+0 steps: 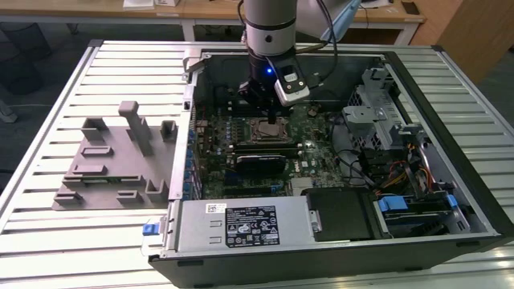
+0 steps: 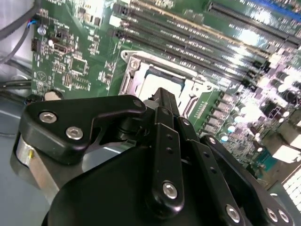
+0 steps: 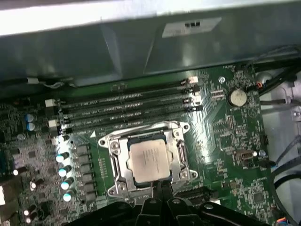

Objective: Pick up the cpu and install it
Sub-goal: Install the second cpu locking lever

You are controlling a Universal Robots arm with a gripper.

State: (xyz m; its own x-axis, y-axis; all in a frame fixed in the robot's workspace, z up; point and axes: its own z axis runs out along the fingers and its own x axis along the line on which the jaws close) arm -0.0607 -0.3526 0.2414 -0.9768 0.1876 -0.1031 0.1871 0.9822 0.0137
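A single robot arm reaches down into an open computer case that lies on its side on a slatted metal table. The gripper hangs low over the green motherboard, just above the processor socket.

In the first wrist view, the cpu, a small square chip with a shiny silver-grey top, sits flat inside the metal socket frame, directly ahead of the gripper tip. The thin dark fingertips appear pressed together into 1 narrow point that ends at the near edge of the socket frame, just short of the chip. They hold nothing, and the chip lies apart from them. Whether the tip touches the frame cannot be told.

In the second wrist view, the black linkage of the gripper rises in front of the same socket, with the pale chip surface partly hidden behind the fingertips.

Beyond the socket from the gripper, 4 long memory slots run side by side. A round coin battery sits on the board off to one side of them.

In the exterior view, a grey plastic fixture block with several upright posts rests on the table outside the case, well away from the gripper, on the exterior view's left. A silver power supply fills the near corner of the case.
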